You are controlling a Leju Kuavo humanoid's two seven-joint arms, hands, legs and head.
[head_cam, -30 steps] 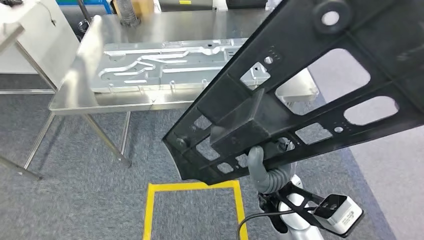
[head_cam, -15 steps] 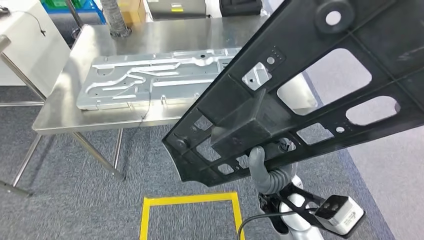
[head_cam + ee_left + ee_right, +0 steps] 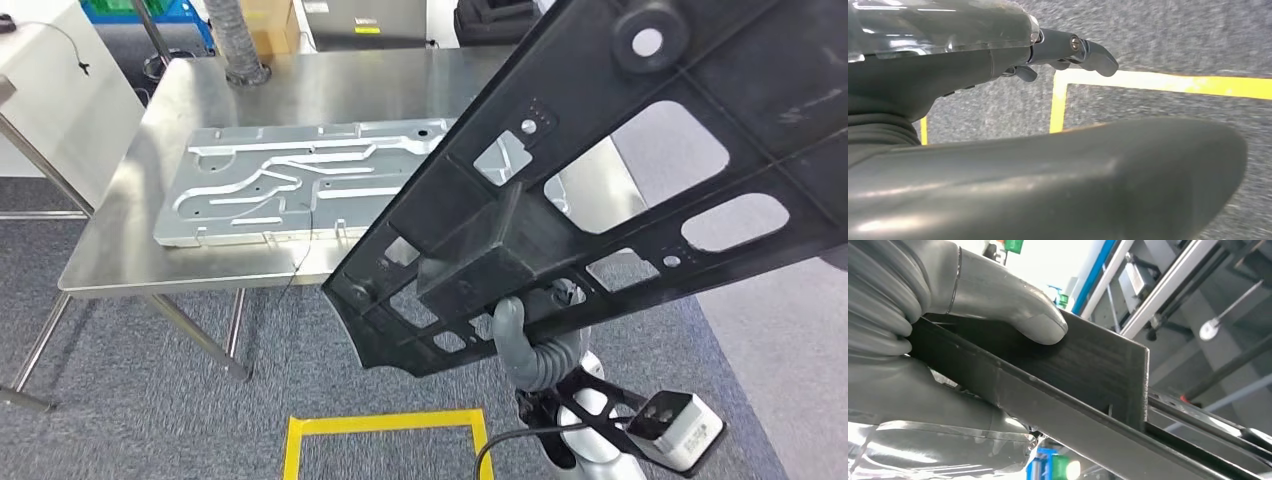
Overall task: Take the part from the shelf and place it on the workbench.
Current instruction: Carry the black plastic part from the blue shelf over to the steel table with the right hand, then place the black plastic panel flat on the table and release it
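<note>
A large black plastic part (image 3: 610, 170) with several cut-outs is tilted in the air in front of me, hiding the right side of the steel workbench (image 3: 330, 90). My right hand (image 3: 522, 338) grips its lower edge from below. Up close, the grey thumb (image 3: 1013, 305) presses on the part's black rib (image 3: 1088, 365), with the other fingers wrapped under it. My left hand (image 3: 973, 75) hangs over the grey carpet and holds nothing, its fingers (image 3: 1083, 47) stretched out.
A big silver metal plate (image 3: 290, 190) with grooves lies on the workbench. A ribbed grey hose (image 3: 240, 50) stands at the table's back edge and a white cabinet (image 3: 50, 90) at the left. A yellow taped square (image 3: 385, 425) marks the carpet at my feet.
The whole picture has shifted: the workbench now sits lower and more square in view, and the yellow square has slid toward the bottom. The part stays in my right hand.
</note>
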